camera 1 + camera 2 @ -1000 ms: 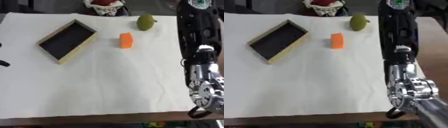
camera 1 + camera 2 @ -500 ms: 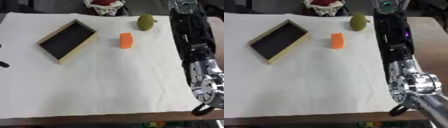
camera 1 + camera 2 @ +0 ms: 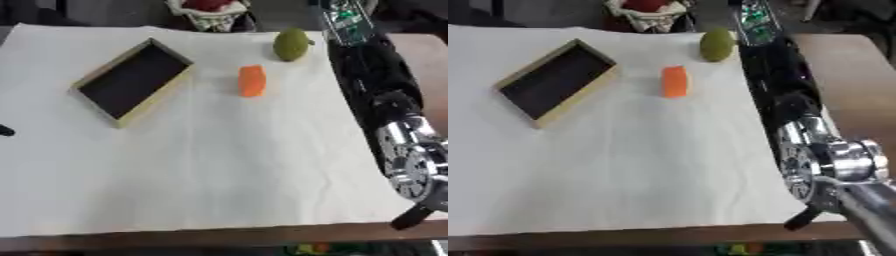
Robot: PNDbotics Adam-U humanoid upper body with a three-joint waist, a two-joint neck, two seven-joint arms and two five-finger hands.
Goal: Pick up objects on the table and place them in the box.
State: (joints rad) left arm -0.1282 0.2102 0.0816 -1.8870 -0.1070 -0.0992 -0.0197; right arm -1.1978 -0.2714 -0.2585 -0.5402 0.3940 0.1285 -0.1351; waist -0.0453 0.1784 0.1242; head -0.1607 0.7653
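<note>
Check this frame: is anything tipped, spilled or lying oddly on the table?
Nothing stands out. The box lies flat and empty, set at an angle to the table's edges; the orange block and the green fruit rest apart on the white cloth. No spill or damage shows.

Open box (image 3: 133, 83) at left; orange block (image 3: 252, 80) beside it; green fruit (image 3: 291, 44) farther back; right arm (image 3: 376, 90) along right edge.

The right arm (image 3: 378, 85) was mostly matte black, running from twelve o'clock to five o'clock; a green-lit panel (image 3: 347, 17) sat near its far end; silver ribbed joints (image 3: 833, 162) gleamed at four o'clock.
</note>
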